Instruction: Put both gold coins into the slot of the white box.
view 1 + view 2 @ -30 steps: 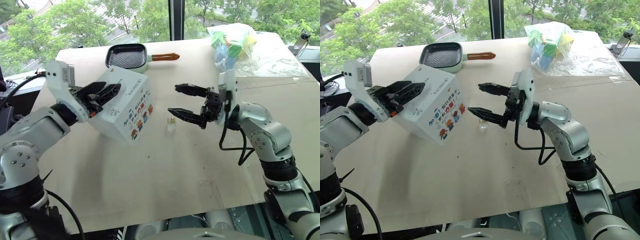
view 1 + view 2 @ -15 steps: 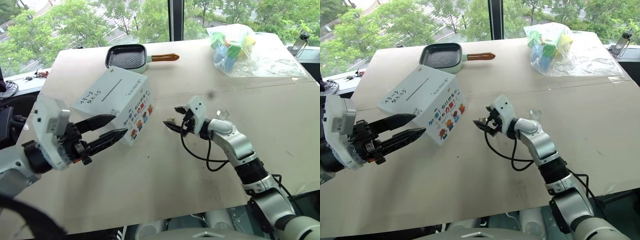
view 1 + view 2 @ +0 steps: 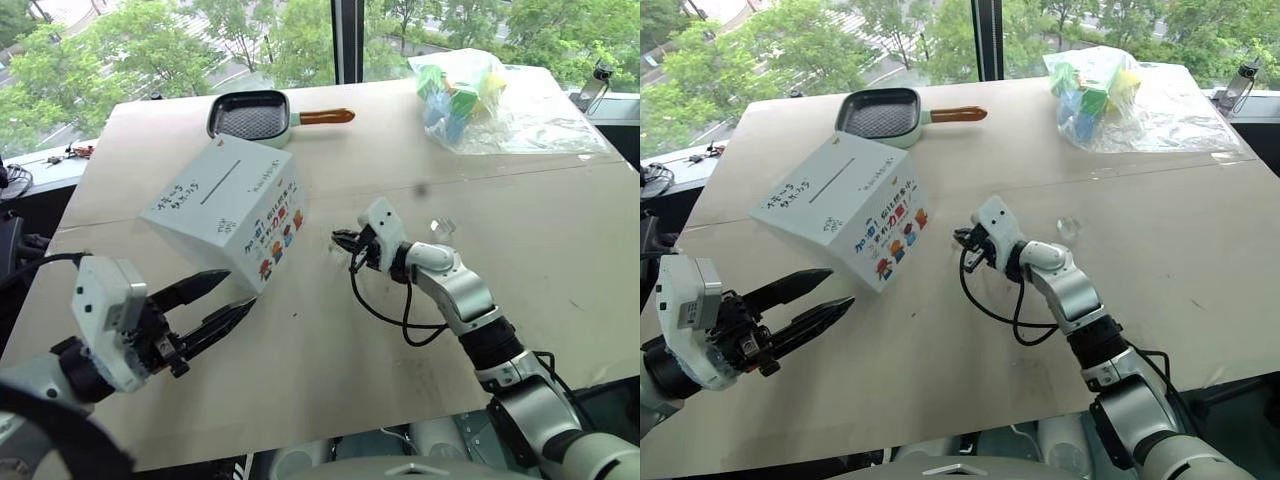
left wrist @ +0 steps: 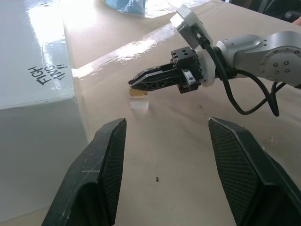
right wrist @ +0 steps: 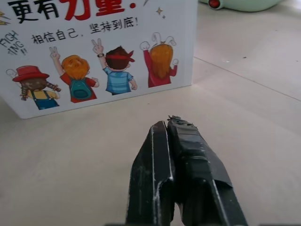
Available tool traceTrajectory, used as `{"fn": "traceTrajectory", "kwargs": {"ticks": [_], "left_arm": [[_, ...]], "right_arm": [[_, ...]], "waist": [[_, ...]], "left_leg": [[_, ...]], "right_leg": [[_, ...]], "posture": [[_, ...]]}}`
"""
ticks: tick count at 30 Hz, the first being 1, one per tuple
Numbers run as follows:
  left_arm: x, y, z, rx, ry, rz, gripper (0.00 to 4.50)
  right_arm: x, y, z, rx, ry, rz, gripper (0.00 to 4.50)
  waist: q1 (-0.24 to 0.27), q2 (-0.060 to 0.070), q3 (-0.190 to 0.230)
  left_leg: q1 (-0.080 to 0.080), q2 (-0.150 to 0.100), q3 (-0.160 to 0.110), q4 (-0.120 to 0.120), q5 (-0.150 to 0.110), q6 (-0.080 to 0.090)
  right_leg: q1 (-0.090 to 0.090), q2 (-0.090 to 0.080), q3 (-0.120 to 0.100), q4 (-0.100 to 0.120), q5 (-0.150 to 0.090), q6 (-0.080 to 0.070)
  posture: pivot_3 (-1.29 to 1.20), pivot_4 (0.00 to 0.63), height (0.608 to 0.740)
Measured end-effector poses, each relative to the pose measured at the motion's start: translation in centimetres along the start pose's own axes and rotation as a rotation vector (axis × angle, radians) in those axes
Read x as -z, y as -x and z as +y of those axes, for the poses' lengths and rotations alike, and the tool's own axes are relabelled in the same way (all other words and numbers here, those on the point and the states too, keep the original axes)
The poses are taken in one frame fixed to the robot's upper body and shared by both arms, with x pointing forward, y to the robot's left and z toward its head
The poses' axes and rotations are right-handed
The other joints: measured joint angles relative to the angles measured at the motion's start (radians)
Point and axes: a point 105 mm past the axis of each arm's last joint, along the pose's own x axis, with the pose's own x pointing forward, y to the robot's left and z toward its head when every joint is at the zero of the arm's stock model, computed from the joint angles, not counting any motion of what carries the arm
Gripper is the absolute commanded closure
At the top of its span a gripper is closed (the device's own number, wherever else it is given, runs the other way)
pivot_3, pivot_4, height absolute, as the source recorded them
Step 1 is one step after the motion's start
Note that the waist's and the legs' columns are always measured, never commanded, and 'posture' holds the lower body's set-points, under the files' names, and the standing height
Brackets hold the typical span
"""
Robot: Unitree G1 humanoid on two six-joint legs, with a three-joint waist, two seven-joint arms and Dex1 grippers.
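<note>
Right hand (image 4: pixel 134 84) lower (fingers together)

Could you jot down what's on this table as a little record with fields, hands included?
table: tan top
white box: tilted, slot on its upper face
pan: grey, orange handle, behind the box
bag: clear, coloured blocks inside, far right corner
right gripper: shut, tips at a small clear holder with something gold on top
left gripper: open, holding nothing
</note>
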Motion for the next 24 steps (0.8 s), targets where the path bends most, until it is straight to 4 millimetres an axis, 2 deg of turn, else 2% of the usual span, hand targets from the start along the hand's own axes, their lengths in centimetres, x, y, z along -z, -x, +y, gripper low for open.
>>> {"fn": "traceTrajectory", "kwargs": {"ticks": [16, 17, 18, 20, 24], "left_arm": [[0.18, 0.05, 0.31, -0.027, 0.013, -0.024, 1.7], [0.18, 0.04, 0.3, -0.026, 0.012, -0.026, 1.7], [0.18, 0.0, 0.28, -0.024, 0.013, -0.027, 1.7], [0.23, -0.05, 0.29, -0.028, 0.016, -0.029, 1.7], [0.46, -0.3, 0.17, -0.023, 0.022, -0.031, 1.7]], "right_arm": [[0.4, 0.17, -0.12, -0.005, -0.007, 0.026, 4.46], [0.45, 0.17, -0.09, -0.009, -0.01, 0.031, 3.87], [0.68, 0.17, -0.04, -0.014, -0.016, 0.045, 3.6], [0.89, 0.28, -0.09, -0.014, -0.013, 0.055, 2.73], [0.89, 0.26, -0.12, -0.011, -0.006, 0.056, 2.64]], "waist": [[-0.001, 0.0, 0.0], [-0.001, 0.0, 0.0], [0.0, 0.0, 0.0], [-0.001, 0.0, 0.0], [0.0, 0.0, 0.0]], "left_leg": [[0.0, 0.0, 0.0, 0.0, 0.0, 0.0], [0.0, 0.0, 0.0, 0.0, 0.0, 0.0], [0.0, 0.0, 0.0, 0.0, 0.0, 0.0], [0.001, 0.0, 0.0, 0.0, 0.0, 0.0], [0.001, 0.0, 0.0, 0.0, 0.0, 0.0]], "right_leg": [[0.0, 0.0, 0.0, 0.0, 0.0, 0.0], [0.0, 0.0, 0.0, 0.0, 0.0, 0.0], [0.0, 0.0, 0.0, 0.0, 0.0, 0.0], [0.0, 0.0, 0.0, 0.0, 0.0, 0.0], [0.001, 0.0, 0.0, 0.0, 0.0, 0.0]], "posture": [[0.0, 0.15, 0.721], [0.0, 0.15, 0.721], [0.0, 0.15, 0.721], [0.0, 0.15, 0.721], [0.0, 0.15, 0.721]]}}
